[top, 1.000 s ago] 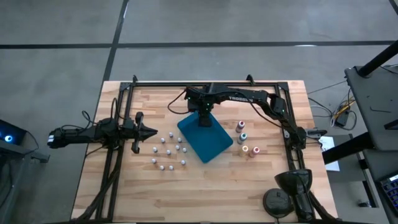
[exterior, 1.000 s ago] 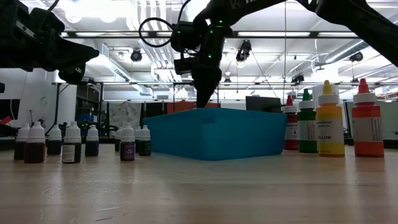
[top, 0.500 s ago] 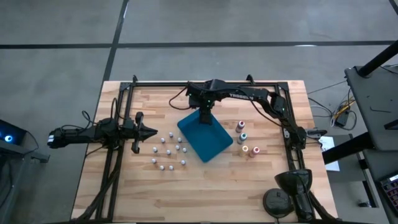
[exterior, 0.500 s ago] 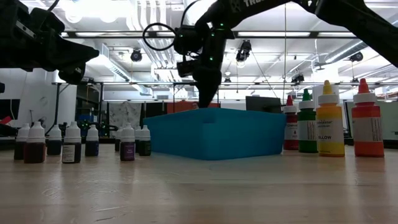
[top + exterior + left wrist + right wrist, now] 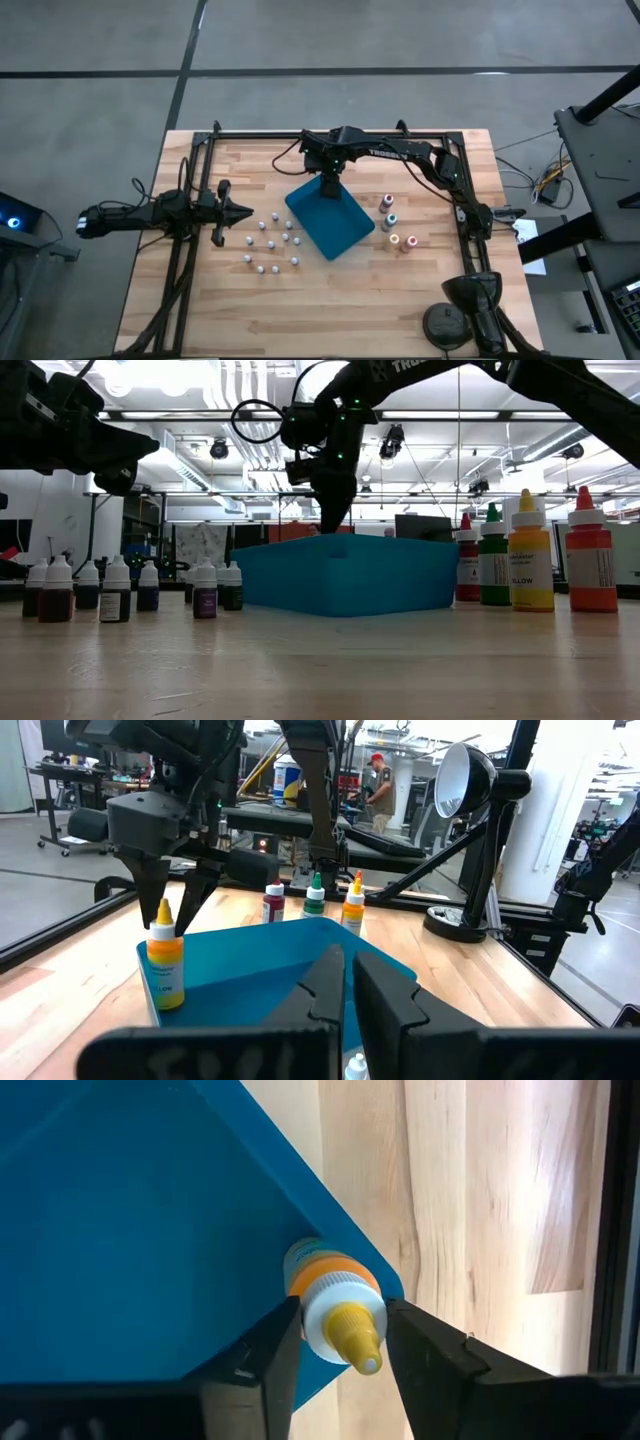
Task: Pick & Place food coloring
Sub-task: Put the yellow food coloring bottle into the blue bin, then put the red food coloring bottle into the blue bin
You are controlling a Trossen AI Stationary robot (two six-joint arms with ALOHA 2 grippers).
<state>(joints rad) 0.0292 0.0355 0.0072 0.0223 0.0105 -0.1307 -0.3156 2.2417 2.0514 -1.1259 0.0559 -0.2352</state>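
One bottle down so far: your right gripper (image 5: 340, 1342) sits over the far corner of the blue tray (image 5: 335, 232), and a yellow-topped food coloring bottle (image 5: 165, 956) stands upright inside that corner. The right wrist view shows the fingers parted, one on each side of the cap, still right up against it but opening, so I read that as letting go, not gripping.

Left to do, as far as you can see from above: four big bottles with coloured tops (image 5: 397, 225) stand on the table just right of the tray, and the cluster of small white-topped bottles (image 5: 270, 244) is on the table to its left. None of those are in the tray.

Your left gripper (image 5: 240, 211) is parked left of the small bottles, fingers closed on nothing.

I'd call it early days, most of the set is outside the tray
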